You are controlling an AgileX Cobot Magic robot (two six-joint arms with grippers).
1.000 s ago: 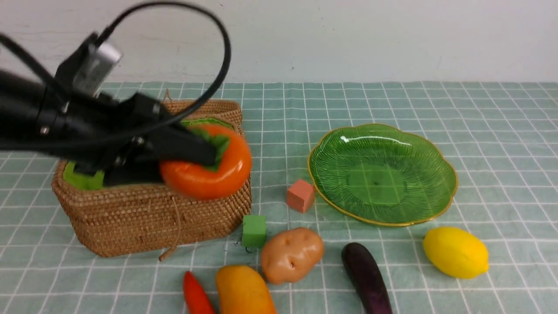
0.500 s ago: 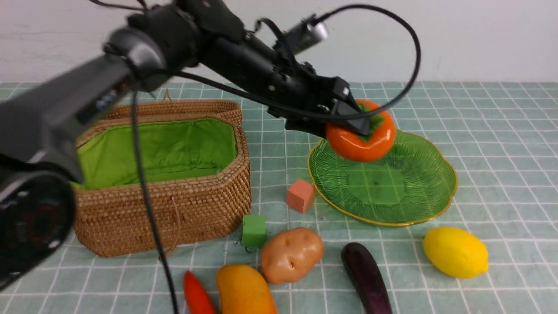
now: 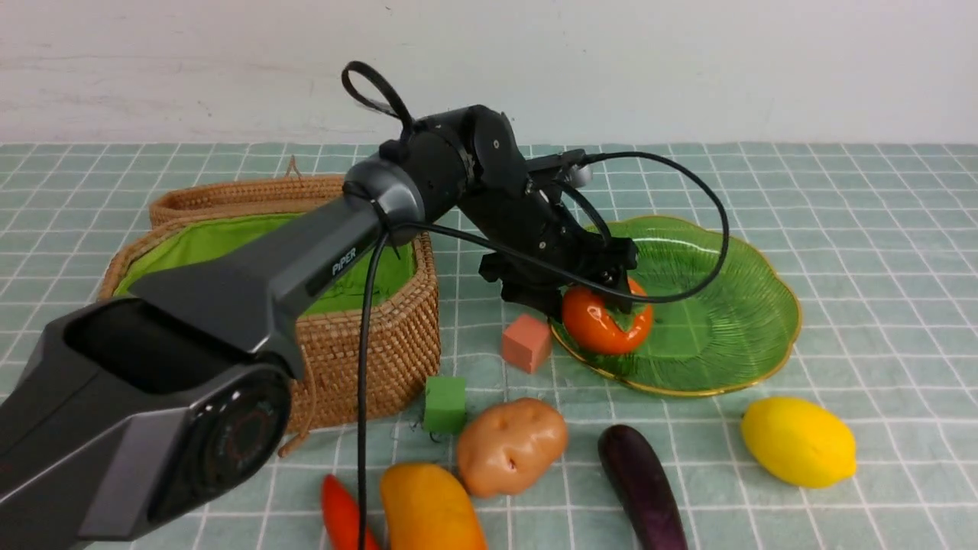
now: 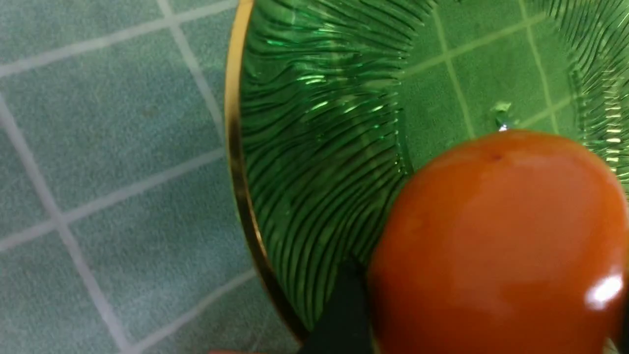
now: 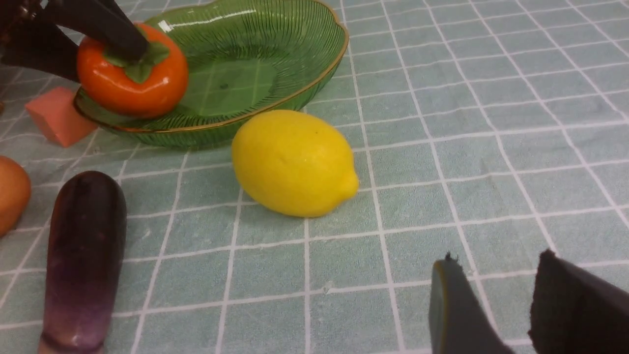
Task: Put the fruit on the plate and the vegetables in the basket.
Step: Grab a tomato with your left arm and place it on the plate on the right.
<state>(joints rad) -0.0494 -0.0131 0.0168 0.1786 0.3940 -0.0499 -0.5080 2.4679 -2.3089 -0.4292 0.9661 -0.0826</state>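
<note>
The orange-red persimmon [image 3: 607, 325] rests on the near-left part of the green glass plate [image 3: 726, 305], just inside its gold rim [image 4: 236, 162]. My left gripper [image 3: 602, 304] reaches down over it, one finger [image 5: 105, 27] lying across the green calyx and the fingers on either side; it is fully open. The lemon [image 3: 798, 441], mango [image 3: 428, 508], potato [image 3: 512, 444], eggplant [image 3: 642, 485] and red pepper [image 3: 344, 516] lie on the cloth in front. The wicker basket [image 3: 359, 344] stands open on the left. My right gripper [image 5: 496, 258] hovers partly closed and empty near the lemon [image 5: 294, 162].
A pink cube [image 3: 526, 342] sits against the plate's left edge and a green cube [image 3: 445, 403] by the basket's front corner. My left arm [image 3: 306, 267] stretches across the basket. A checked green cloth covers the table; a white wall stands behind.
My left arm carried the persimmon from in front of the basket rightward over the plate, then lowered it onto the plate's near-left part. The other items have not moved.
</note>
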